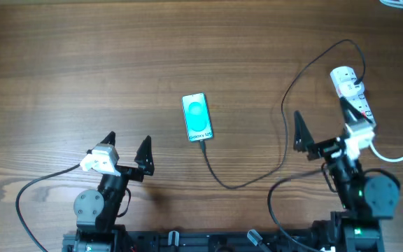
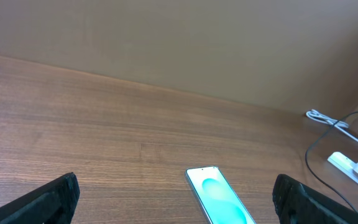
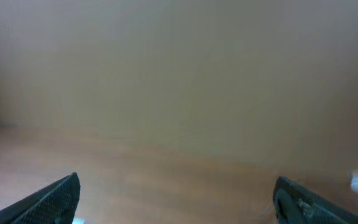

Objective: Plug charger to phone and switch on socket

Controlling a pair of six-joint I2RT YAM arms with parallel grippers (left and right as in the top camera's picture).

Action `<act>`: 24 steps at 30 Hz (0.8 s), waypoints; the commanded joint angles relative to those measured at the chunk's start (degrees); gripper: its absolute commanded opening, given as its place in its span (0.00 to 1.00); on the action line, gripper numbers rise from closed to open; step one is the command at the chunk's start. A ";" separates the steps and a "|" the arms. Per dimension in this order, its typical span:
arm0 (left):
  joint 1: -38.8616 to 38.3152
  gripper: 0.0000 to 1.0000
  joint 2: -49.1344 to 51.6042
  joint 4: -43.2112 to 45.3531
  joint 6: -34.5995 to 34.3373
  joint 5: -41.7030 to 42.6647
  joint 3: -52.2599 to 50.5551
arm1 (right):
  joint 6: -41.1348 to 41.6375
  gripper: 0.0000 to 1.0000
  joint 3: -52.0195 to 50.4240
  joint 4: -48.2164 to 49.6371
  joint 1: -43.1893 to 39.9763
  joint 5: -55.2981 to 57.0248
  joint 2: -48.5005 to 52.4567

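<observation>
The phone lies face up mid-table with its teal screen lit; it also shows in the left wrist view. The black charger cable runs from the phone's near edge, where its connector appears plugged in, in a loop to a white plug sitting in the white socket strip at the right. My left gripper is open and empty, near and left of the phone. My right gripper is open and empty beside the socket's near end. The switch state cannot be told.
The socket's thick white cord curves right and up toward the far right corner; it also shows in the left wrist view. Bare wooden table spans the left and far side. The right wrist view is blurred.
</observation>
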 commanded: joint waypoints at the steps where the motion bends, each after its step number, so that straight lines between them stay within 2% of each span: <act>1: 0.39 1.00 -0.46 -0.50 0.87 -0.55 -0.15 | -0.31 1.00 -2.62 5.03 0.09 0.37 -3.39; 7: 0.39 1.00 -0.46 -0.50 0.87 -0.55 -0.15 | -0.28 0.99 -8.20 12.26 0.11 0.35 -8.20; 16: 0.39 1.00 -0.46 -0.52 0.87 -0.55 -0.15 | -0.31 1.00 -15.41 12.20 0.79 0.39 -17.09; 19: 0.39 1.00 -0.46 -0.50 0.87 -0.55 -0.15 | -0.90 1.00 -15.76 5.95 0.87 0.98 -21.11; 24: 0.39 1.00 -0.46 -0.50 0.87 -0.55 -0.15 | -1.73 1.00 -15.76 -4.74 0.90 0.98 -20.94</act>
